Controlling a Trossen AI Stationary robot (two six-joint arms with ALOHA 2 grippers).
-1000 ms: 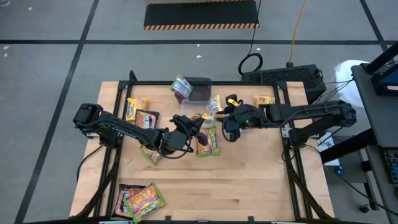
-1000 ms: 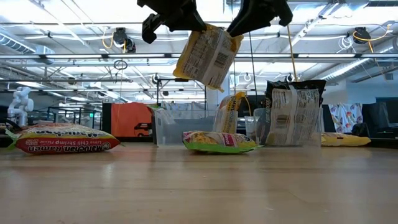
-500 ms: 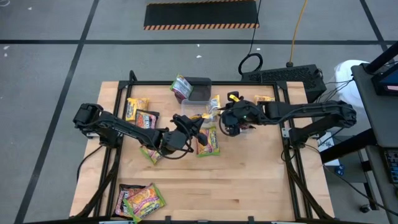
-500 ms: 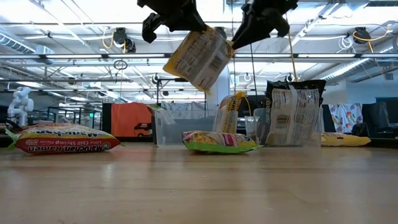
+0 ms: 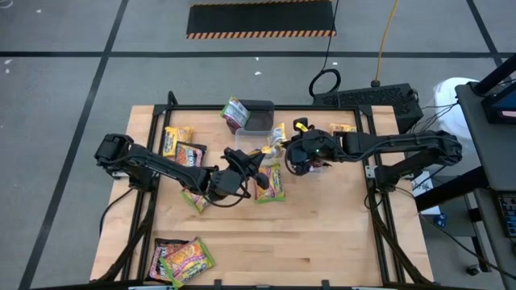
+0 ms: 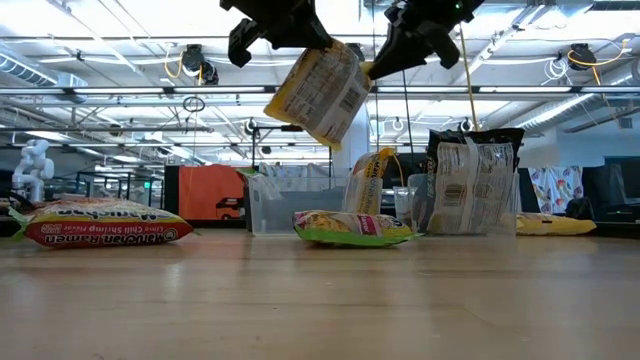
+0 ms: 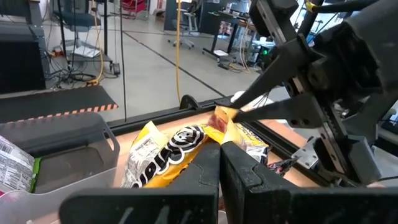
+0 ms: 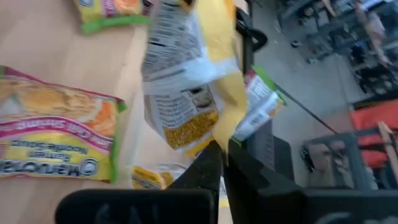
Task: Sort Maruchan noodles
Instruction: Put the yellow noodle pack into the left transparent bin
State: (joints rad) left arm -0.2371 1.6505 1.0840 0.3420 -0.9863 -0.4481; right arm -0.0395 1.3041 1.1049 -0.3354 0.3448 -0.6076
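Yellow packet (image 6: 318, 92) is hanging light and crinkly (slippery film) above the counter (image 5: 322, 234), both left tool (image 6: 290, 30) and right tool (image 6: 385, 62) pinching its edge seams.

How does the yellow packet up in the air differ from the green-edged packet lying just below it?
The yellow packet hangs tilted above the table, pinched by both the left gripper and the right gripper; the green-edged packet lies flat on the table, untouched. The yellow packet shows its printed back; the green-edged one shows a pink and orange front. Both are small crinkly noodle packets.
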